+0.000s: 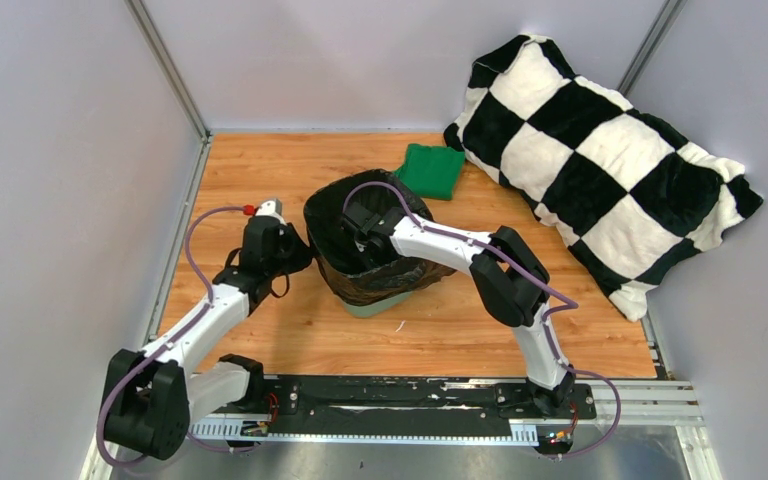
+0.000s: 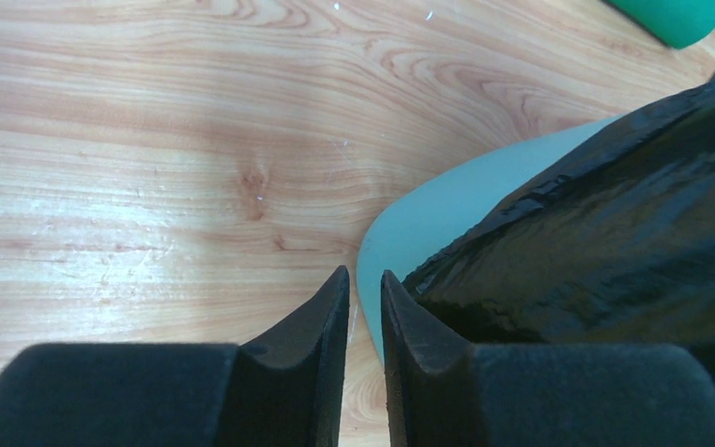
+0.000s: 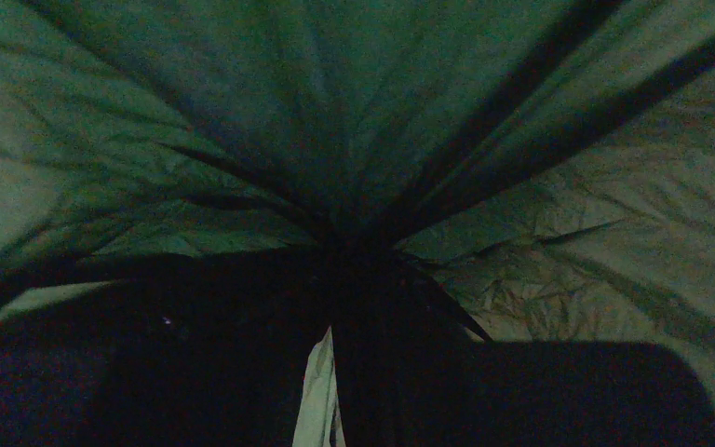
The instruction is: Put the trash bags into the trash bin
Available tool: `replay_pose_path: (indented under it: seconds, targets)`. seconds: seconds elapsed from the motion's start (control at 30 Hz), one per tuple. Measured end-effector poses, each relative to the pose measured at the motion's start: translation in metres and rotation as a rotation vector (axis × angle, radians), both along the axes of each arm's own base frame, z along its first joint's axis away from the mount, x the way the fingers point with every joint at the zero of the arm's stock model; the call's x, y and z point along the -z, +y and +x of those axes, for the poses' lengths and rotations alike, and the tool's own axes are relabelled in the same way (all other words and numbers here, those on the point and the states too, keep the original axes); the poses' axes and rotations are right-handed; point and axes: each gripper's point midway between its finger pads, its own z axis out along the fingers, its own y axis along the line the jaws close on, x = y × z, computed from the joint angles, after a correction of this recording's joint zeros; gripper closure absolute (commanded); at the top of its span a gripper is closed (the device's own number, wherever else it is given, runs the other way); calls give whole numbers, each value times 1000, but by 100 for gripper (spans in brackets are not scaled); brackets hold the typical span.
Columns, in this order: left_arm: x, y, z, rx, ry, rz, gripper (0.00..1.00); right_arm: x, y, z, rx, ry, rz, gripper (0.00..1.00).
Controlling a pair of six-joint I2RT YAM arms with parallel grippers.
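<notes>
Trash bag [image 1: 400, 282] lining the mint-green trash bin [image 1: 378, 306], which stands at the middle of the wooden table [image 1: 290, 335].

Nearest, the bin's pale base shows under the glossy black film, which drapes over the rim and down the outer wall. At the bin's 9 o'clock side the left pincer [image 2: 364, 276] hangs just beside the wall over bare wood. Its fingers stand a narrow slit apart, released, with nothing caught between them, and the bag's skirt is close beside one finger. The right pincer [image 1: 363, 228] reaches over the rim from about 3 o'clock and sits down inside the bag, where creases fan out from a point just ahead of it. That view is too dark to tell whether it is clenched or released. Farther back, a folded green cloth [image 1: 432, 170] lies at the bin's 1 o'clock. A black-and-white checkered pillow [image 1: 600, 165] fills the far corner at 2 o'clock.
</notes>
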Motion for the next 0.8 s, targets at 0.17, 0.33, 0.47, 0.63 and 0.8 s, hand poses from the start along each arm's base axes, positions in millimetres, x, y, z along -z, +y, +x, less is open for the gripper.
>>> replay_pose_path:
  seconds: [0.17,0.33,0.47,0.63,0.8]
  targets:
    - [-12,7,-5,-20,-31,16,75,4,3,-3,-3,20,13,67]
    - [-15,12,-11,-32,-22,33,74,8,3,-5,-2,31,16,65]
    - [-22,13,-12,-34,-27,35,73,8,4,-6,-2,35,19,63]
    - [-37,12,-9,-34,-51,29,71,9,4,-6,-2,38,20,63]
    - [-48,12,-8,-32,-65,28,69,9,4,-6,5,38,21,61]
